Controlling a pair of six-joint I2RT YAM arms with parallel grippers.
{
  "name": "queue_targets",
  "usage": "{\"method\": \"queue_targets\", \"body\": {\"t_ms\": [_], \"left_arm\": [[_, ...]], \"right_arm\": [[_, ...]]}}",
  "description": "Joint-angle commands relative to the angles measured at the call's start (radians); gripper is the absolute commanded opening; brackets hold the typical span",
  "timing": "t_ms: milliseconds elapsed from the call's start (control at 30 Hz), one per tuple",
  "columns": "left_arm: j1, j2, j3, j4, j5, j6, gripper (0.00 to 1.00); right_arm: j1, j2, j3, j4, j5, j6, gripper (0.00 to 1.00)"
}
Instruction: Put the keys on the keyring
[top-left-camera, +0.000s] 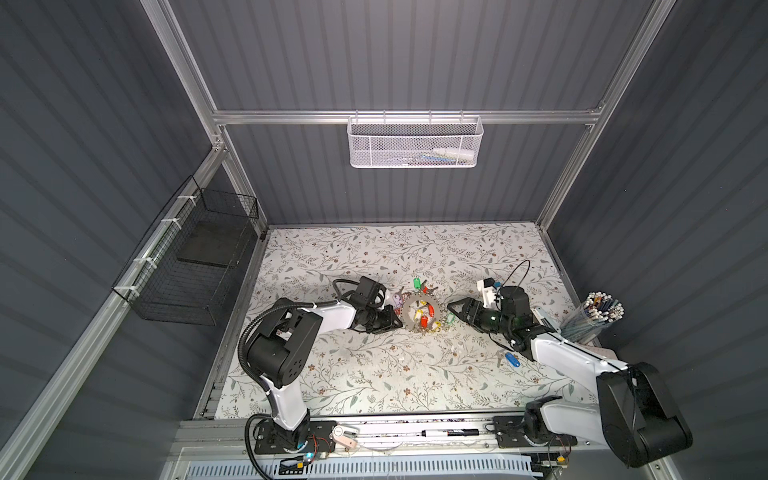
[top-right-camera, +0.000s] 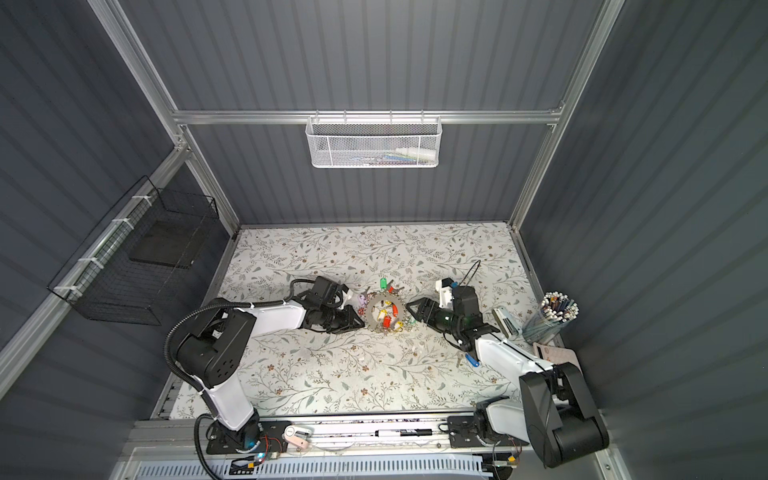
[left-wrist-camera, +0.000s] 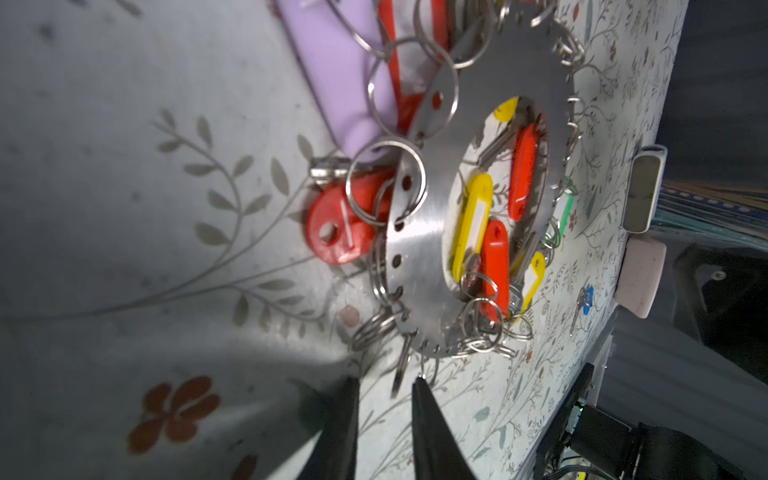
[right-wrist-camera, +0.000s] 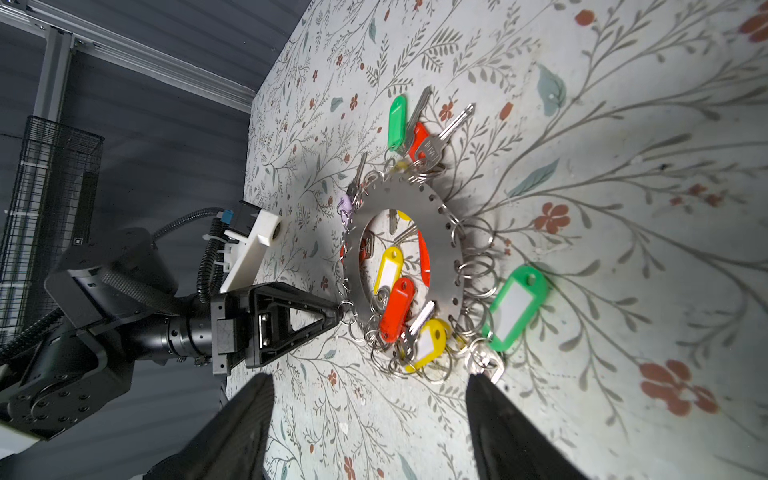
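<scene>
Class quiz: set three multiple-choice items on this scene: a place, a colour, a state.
1. The keys lie: A in the white basket; B on the table beside the right arm; C in the pencil cup.
2. Tags inside the keyring hole are: A black; B yellow and red; C blue.
3. The right gripper is: A open, empty; B shut on keys; C shut on a tag.
Key: B, they rest there in both top views; B, seen through the hole; A, fingers wide apart.
</scene>
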Motion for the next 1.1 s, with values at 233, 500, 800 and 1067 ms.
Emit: {"method": "queue_targets", "body": {"t_ms": [233,500,800,1067], "left_arm": [[0.009,0.002,-0.089,0.182,0.084,-0.070,0.26],[0.010,0.031,-0.077,0.179,0.084,-0.066,0.15],[0.010,0.042,-0.079,0.218,0.105,-0.066,0.10],[0.009,0.017,-0.074,0.219,0.115,-0.072,0.00]], "right_arm": [[0.009,0.030,0.022,0.004,-0.017,-0.018,0.75],[0.009,0.044,0.033,0.001,-0.021,-0.020,0.75],[0.011,0.070,0.043,0.011,-0.033,-0.017,0.75],[0.011,0.081,0.050,0.016,-0.040,-0.013,0.75]]}}
